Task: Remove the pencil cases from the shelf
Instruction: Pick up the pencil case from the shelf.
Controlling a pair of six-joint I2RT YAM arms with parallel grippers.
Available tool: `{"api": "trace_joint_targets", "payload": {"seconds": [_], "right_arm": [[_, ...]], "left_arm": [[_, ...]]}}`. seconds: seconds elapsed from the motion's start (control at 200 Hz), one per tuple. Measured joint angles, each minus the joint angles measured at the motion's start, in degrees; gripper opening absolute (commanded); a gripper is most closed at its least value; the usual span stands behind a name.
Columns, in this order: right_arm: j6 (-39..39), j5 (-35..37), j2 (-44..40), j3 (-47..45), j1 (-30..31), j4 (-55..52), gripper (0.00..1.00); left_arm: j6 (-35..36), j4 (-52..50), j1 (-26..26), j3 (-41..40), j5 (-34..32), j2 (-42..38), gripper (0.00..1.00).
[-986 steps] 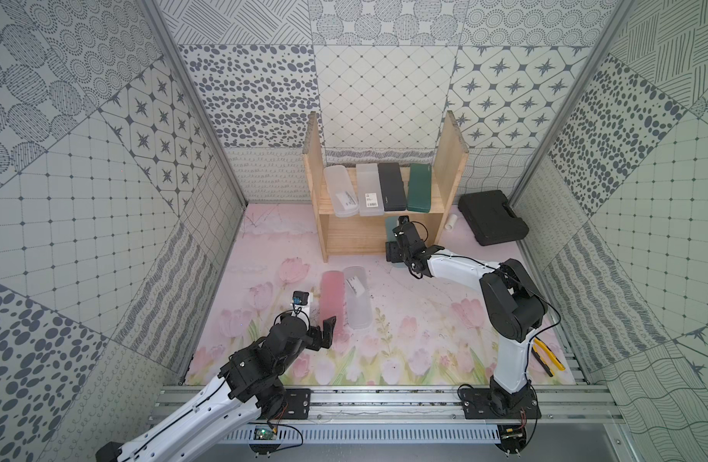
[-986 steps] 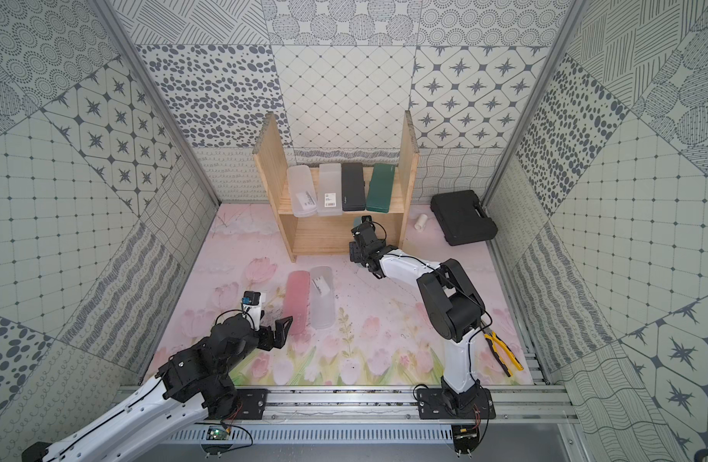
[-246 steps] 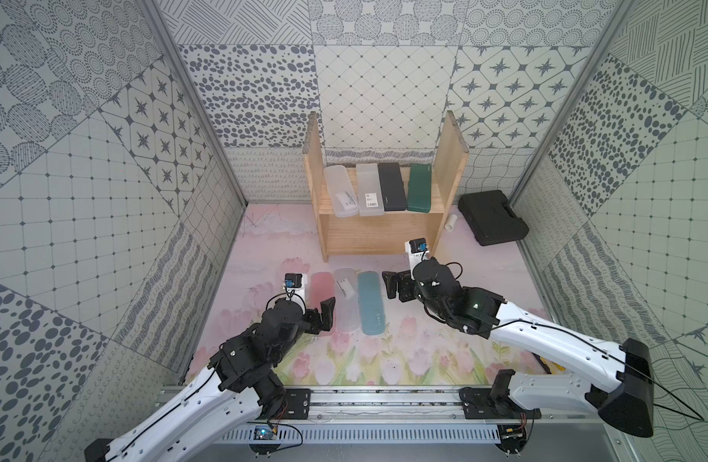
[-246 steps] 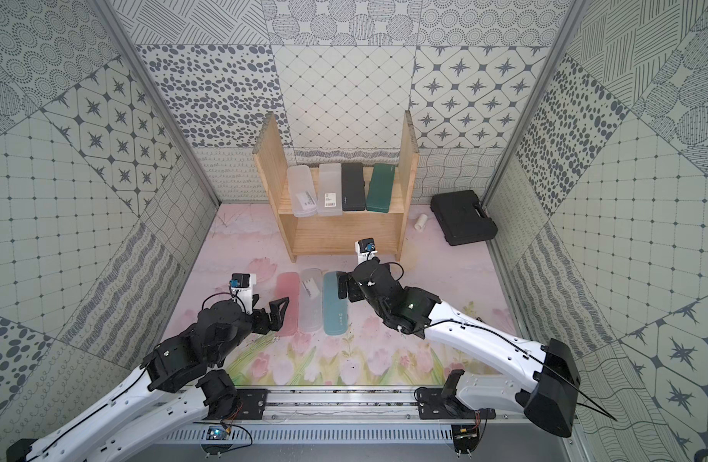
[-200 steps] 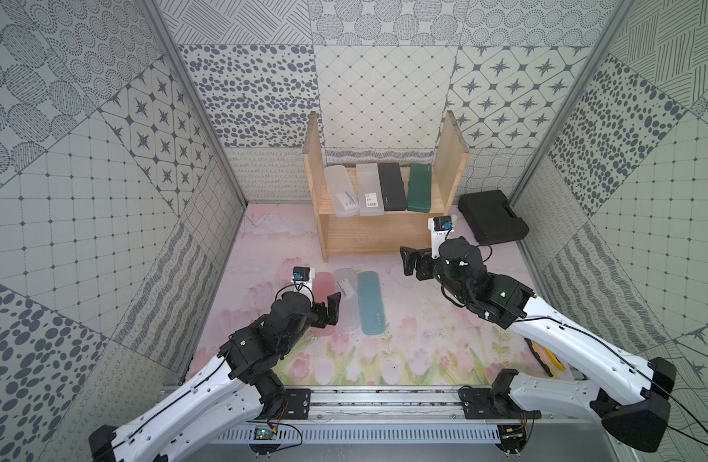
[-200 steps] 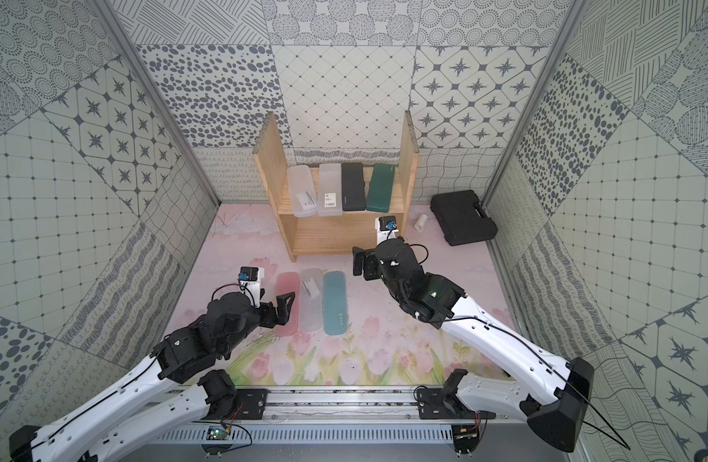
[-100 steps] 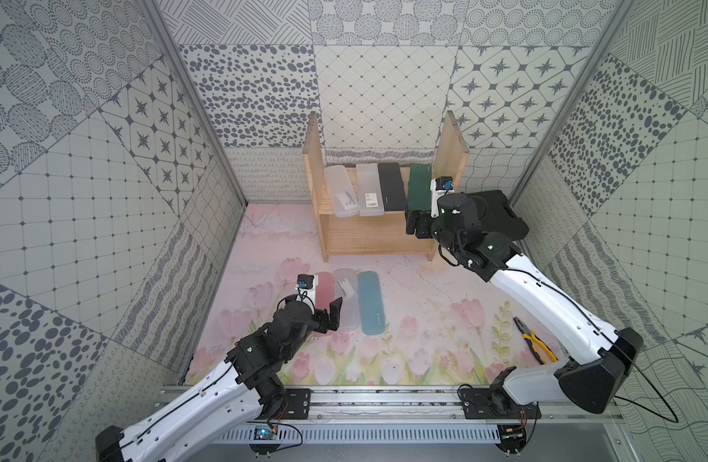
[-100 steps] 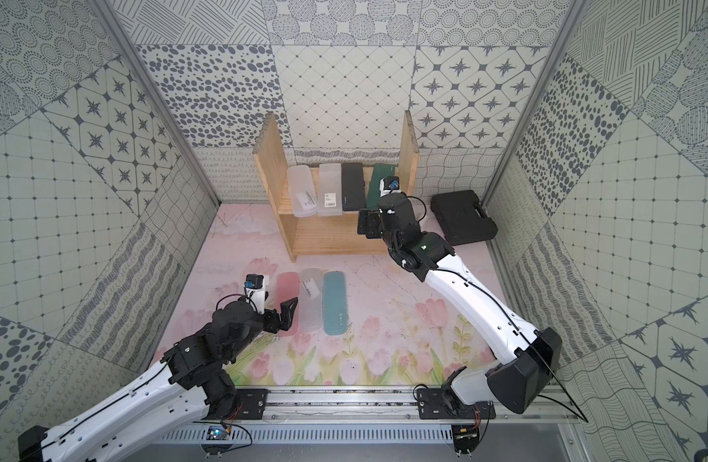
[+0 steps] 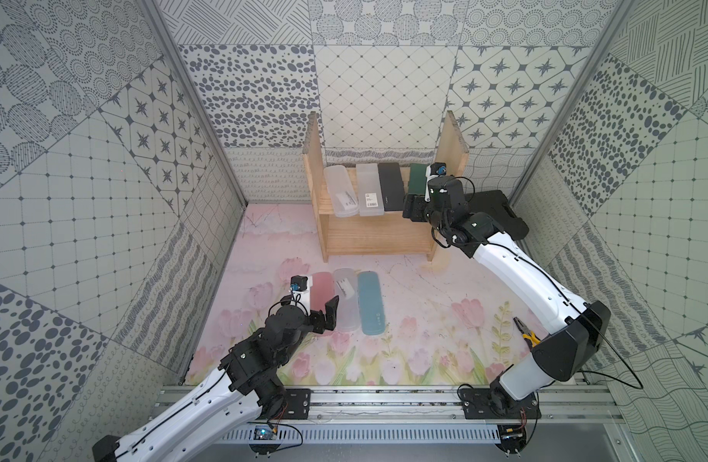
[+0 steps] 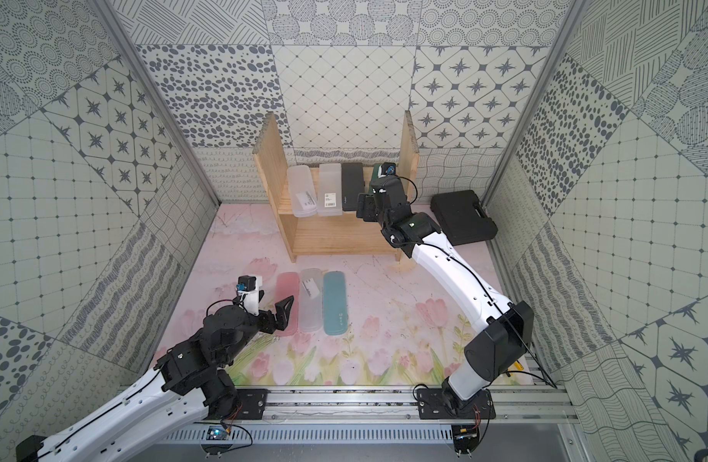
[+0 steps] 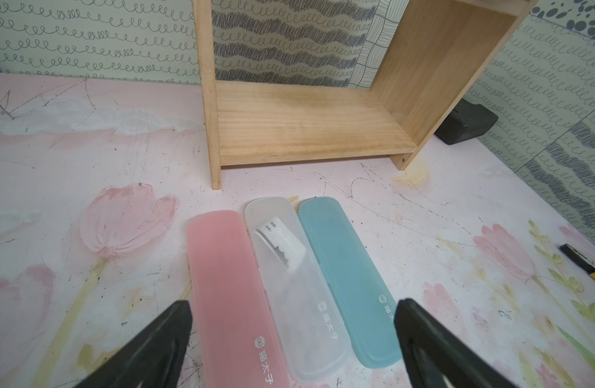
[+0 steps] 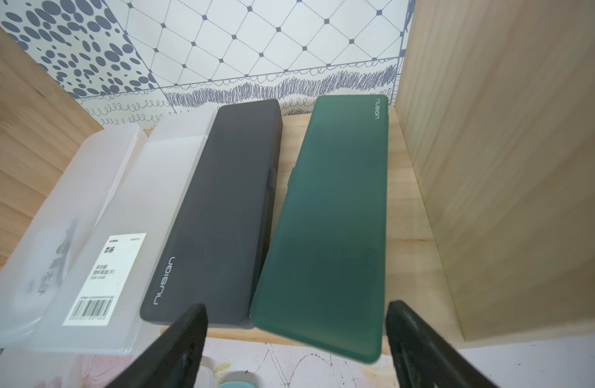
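Right gripper [image 12: 296,307] open, astride green case [image 12: 326,218]; black case [image 12: 215,208] just beside at 9 o'clock, so a closing jaw may snag it.

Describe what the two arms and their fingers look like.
The left arm and right arm have smooth white link covers with bulky black joints. Thin black cables run along them. The fingers are black tapered wedges; each wrist carries a small camera on a white bracket.
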Motion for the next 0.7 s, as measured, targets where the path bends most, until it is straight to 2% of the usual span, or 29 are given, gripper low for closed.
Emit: {"api": "trace_joint_targets", "payload": {"seconds": [0.7], "right_arm": [[0.0, 0.0, 2.5, 1.2, -2.2, -1.0, 0.88]], "left_arm": [[0.0, 0.0, 0.0, 0.0, -0.2, 0.7, 0.99]]}}
